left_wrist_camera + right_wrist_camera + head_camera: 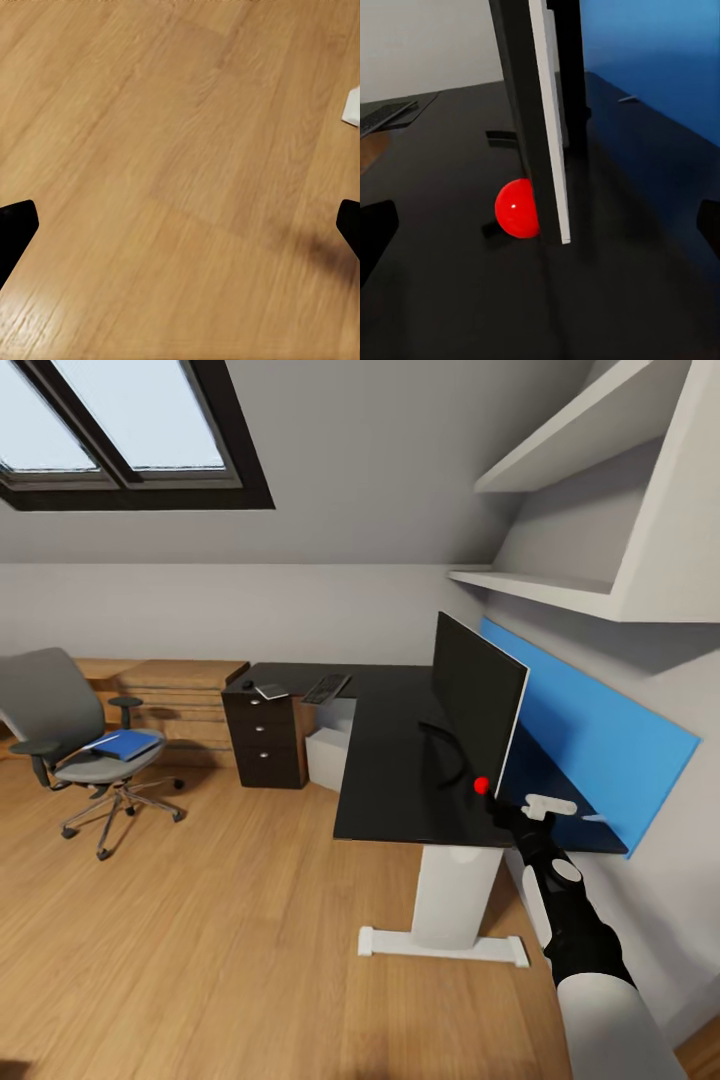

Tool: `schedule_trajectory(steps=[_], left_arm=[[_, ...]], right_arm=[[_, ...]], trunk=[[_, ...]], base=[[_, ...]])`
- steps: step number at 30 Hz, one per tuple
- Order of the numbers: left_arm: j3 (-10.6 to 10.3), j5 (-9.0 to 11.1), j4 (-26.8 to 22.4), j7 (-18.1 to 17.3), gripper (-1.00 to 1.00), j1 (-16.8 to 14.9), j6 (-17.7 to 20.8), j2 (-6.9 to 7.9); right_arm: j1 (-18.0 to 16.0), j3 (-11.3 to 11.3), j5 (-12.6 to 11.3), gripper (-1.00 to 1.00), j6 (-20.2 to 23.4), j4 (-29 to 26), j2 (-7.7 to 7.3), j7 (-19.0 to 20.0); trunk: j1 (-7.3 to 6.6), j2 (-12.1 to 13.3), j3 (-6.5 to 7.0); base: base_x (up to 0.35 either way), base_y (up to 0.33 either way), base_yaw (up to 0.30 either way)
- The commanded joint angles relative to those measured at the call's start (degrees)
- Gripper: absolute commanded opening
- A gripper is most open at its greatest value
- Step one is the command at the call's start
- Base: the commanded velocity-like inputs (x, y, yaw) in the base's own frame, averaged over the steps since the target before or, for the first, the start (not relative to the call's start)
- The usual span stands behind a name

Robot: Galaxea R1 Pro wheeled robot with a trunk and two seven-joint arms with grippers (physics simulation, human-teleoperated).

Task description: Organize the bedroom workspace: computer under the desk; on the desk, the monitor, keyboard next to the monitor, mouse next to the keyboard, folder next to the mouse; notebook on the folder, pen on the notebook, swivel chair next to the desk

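The table (390,760) top is glossy black, smooth enough to mirror. The floor (165,150) is satin, grained wood planks. The red ball (516,208) looks shiny plastic.

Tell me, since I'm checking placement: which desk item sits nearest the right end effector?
The monitor, standing upright just beyond the right end effector; the keyboard lies at the desk's far end.

one monitor (478,695), one keyboard (326,688), one chair (75,745)

We're up in a home attic room used as a study: sloping ceiling with a skylight (120,420), wooden floor (200,920), black L-shaped surface (390,760) carrying a monitor (478,700), swivel chair (70,735) and wall shelves (560,585).
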Motion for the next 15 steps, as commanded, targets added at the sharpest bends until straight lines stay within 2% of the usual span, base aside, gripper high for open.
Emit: schedule_trajectory(steps=[1,5,10,15], left_arm=[[0.1,0.0,0.0,0.1,1.0,0.0,-0.2,-0.02],[0.1,0.0,0.0,0.0,1.0,0.0,-0.2,-0.03],[0.1,0.0,0.0,0.0,1.0,0.0,-0.1,-0.03],[0.1,0.0,0.0,0.0,1.0,0.0,-0.1,-0.03]], right_arm=[[-0.1,-0.3,0.2,1.0,0.0,0.0,0.08,0.5],[-0.1,-0.3,0.2,1.0,0.0,-0.1,0.08,0.4],[0.0,-0.4,0.2,1.0,0.2,-2.1,0.13,0.4],[2.3,-0.3,-0.4,1.0,2.1,-7.7,0.31,0.4]], trunk=[[0.01,0.0,-0.06],[0.01,0.0,-0.06],[0.01,0.0,-0.06],[0.01,0.0,-0.06]], base=[[0.158,0.0,0.004],[0.146,0.0,0.002],[0.047,0.0,0.001],[0.012,0.0,0.0]])
